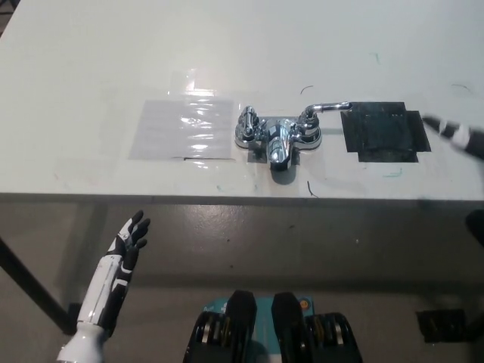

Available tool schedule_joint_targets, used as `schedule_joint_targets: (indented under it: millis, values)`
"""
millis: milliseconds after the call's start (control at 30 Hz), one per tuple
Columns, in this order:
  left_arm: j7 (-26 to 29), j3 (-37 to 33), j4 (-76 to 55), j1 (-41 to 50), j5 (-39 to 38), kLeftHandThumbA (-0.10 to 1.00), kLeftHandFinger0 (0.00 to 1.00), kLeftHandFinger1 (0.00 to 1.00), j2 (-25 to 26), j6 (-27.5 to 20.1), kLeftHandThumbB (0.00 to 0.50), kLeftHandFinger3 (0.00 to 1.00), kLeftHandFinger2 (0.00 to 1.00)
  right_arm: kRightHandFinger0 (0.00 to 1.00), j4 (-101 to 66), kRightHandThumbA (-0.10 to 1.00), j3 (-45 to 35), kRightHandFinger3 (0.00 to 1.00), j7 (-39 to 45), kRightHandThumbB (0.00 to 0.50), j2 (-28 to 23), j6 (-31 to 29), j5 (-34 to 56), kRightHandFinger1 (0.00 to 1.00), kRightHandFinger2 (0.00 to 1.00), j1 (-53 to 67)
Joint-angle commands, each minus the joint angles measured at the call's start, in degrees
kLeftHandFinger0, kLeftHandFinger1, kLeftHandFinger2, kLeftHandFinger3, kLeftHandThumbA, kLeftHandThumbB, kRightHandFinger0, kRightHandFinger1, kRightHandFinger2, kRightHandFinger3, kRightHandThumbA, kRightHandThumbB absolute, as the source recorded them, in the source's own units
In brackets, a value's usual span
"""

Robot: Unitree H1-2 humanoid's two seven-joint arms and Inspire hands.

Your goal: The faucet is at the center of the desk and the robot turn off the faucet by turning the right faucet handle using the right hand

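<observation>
Two hands: mine, both off the faucet (278, 136).
Right hand (454, 134): blurred at the black patch's (384, 132) edge, grip unreadable.
Left hand (128, 240): empty, fingers spread, below desk (91, 68).

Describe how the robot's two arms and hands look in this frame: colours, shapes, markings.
The left hand has black fingers with white segments, on a slim white forearm with dark panels along it. The right hand is black with a pale band across it; it is blurred and mostly cut off at the picture's right edge, so little else can be made out.
</observation>
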Motion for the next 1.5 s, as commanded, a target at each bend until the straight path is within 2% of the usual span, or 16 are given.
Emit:
schedule_joint_targets:
  millis: [0, 133, 233, 300, 400, 467, 633, 833, 933, 967, 1133, 1367, 1467]
  values:
    - [-0.85, -0.58, -2.13, -0.58, 0.08, 1.0, 1.0, 1.0, 0.14, -2.55, 0.253, 1.0, 1.0, 1.0, 5.67, 1.0, 0.93, 1.0, 6.79, 0.283, -2.18, 5.05, 4.76, 1.0, 1.0, -9.43]
    - [-0.72, -0.97, -1.97, -0.53, 0.49, 1.0, 1.0, 1.0, 0.27, -2.74, 0.249, 1.0, 1.0, 1.0, 16.34, 1.0, 2.14, 1.0, 11.36, 0.294, -2.43, 7.8, 5.6, 1.0, 1.0, -18.33]
    - [-0.67, -1.05, -1.82, -0.45, 0.68, 1.0, 1.0, 1.0, 0.29, -2.85, 0.246, 1.0, 1.0, 1.0, 24.84, 1.0, 3.05, 1.0, 14.41, 0.327, -2.33, 9.78, 5.72, 1.0, 1.0, -23.74]
    - [-0.69, -1.09, -1.8, -0.36, 0.67, 1.0, 1.0, 1.0, 0.31, -2.84, 0.257, 1.0, 1.0, 1.0, 32.35, 1.0, 3.5, 1.0, 17.09, 0.355, -2.09, 9.36, 5.73, 1.0, 1.0, -27.52]
    - [-0.68, -1.16, -2.02, -0.32, 0.92, 1.0, 1.0, 1.0, 0.33, -2.44, 0.267, 1.0, 1.0, 1.0, 41.86, 1.0, 3.63, 1.0, 19.01, 0.359, -1.37, 7.64, 5.05, 1.0, 1.0, -31.94]
    - [-0.75, -1.25, -1.94, -0.47, 1.1, 1.0, 1.0, 1.0, 0.42, -2.4, 0.264, 1.0, 1.0, 1.0, 47.87, 1.0, 4.2, 1.0, 19.33, 0.341, -0.55, 6.56, 3.63, 1.0, 1.0, -34.71]
    - [-0.78, -1.31, -1.73, -0.69, 1.54, 1.0, 1.0, 1.0, 0.65, -2.41, 0.255, 1.0, 1.0, 1.0, 58.34, 1.0, 7.11, 1.0, 20.57, 0.399, 0.59, 4.04, -0.44, 1.0, 1.0, -39.5]
    - [-0.77, -1.33, -1.84, -0.54, 1.55, 1.0, 1.0, 1.0, 0.47, -1.95, 0.249, 1.0, 1.0, 1.0, 65.13, 1.0, 10.74, 1.0, 19.07, 0.38, 2.15, 2.58, -3.86, 1.0, 1.0, -42.23]
    - [-0.81, -1.46, -1.95, -0.57, 2.1, 1.0, 1.0, 1.0, 0.73, -2.22, 0.233, 1.0, 1.0, 1.0, 67.29, 1.0, 12.24, 1.0, 16.36, 0.4, 3.21, 2.49, -5.7, 1.0, 1.0, -42.68]
    - [-0.8, -1.46, -1.78, -0.68, 2.03, 1.0, 1.0, 1.0, 0.71, -2.39, 0.236, 1.0, 1.0, 1.0, 67.52, 1.0, 12.28, 1.0, 16.13, 0.385, 3.53, 2.79, -5.8, 1.0, 1.0, -42.59]
    - [-0.82, -1.46, -1.4, -0.98, 2.16, 1.0, 1.0, 1.0, 0.86, -2.54, 0.234, 1.0, 1.0, 1.0, 68.61, 1.0, 11.94, 1.0, 17.21, 0.367, 4.95, 3.12, -5.67, 1.0, 1.0, -42.14]
    - [-0.95, -1.51, -1.48, -1.21, 2.36, 1.0, 1.0, 1.0, 0.98, -2.09, 0.229, 1.0, 1.0, 1.0, 69.77, 1.0, 13.2, 1.0, 16.09, 0.427, 6.74, 3.13, -8.02, 1.0, 1.0, -41.13]
    - [-0.86, -1.48, -1.2, -1.04, 2.39, 1.0, 1.0, 1.0, 0.98, -2.67, 0.226, 1.0, 1.0, 1.0, 70.19, 1.0, 13.7, 1.0, 16.0, 0.426, 7.06, 2.61, -8.97, 1.0, 1.0, -40.33]
